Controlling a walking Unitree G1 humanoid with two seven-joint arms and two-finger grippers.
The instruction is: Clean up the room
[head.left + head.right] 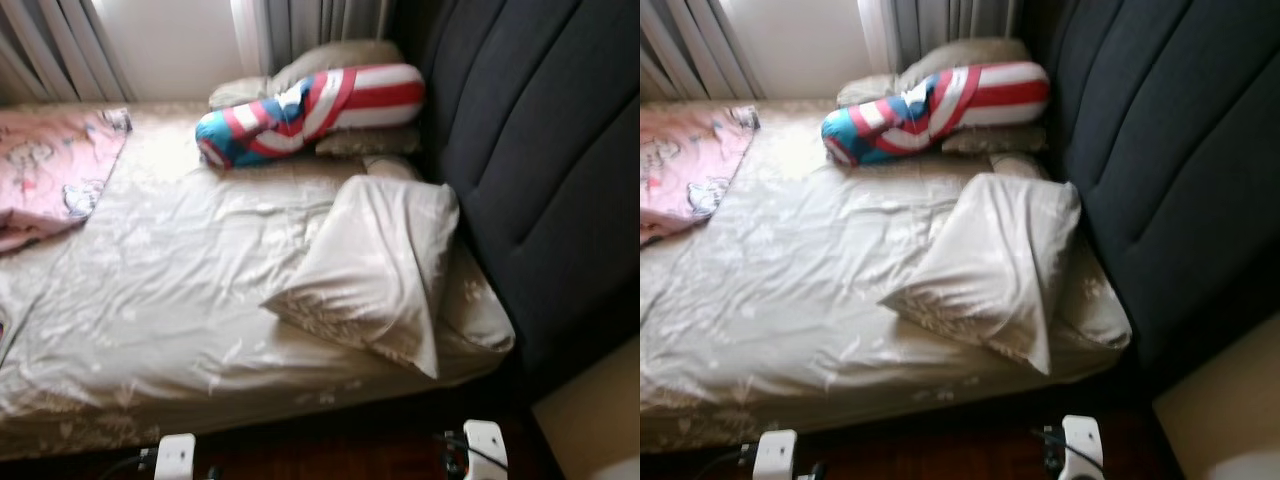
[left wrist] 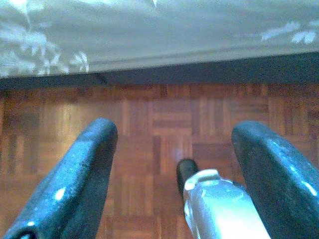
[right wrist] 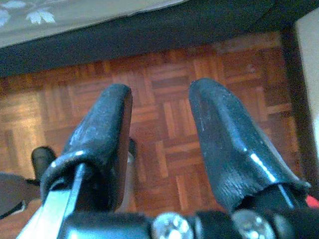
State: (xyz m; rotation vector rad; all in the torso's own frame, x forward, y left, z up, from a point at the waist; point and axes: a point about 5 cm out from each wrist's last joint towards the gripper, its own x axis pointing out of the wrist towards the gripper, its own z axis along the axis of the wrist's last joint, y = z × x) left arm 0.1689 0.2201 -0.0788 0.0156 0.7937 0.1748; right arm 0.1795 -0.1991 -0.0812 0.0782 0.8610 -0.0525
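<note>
1. Beige pillow (image 1: 375,270) askew, tilted over the bed's (image 1: 150,330) near edge by the dark headboard (image 1: 540,150).
2. Striped bolster (image 1: 310,110) against two pillows at the far headboard corner; pink blanket (image 1: 50,170) crumpled at the bed's left edge.
3. Left gripper (image 2: 172,164) and right gripper (image 3: 159,129) low over parquet floor (image 2: 149,114), both spread apart, holding nothing.
4. Risk: pillow sliding off the near edge if pinched at one loose corner.

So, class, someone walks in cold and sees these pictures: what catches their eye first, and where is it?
Probably the red, white and blue striped bolster, lying across the pillows at the head of the bed beside the dark padded headboard. Next, the big cream pillow lying askew near the bed's front corner, and the pink blanket at the far left.
</note>
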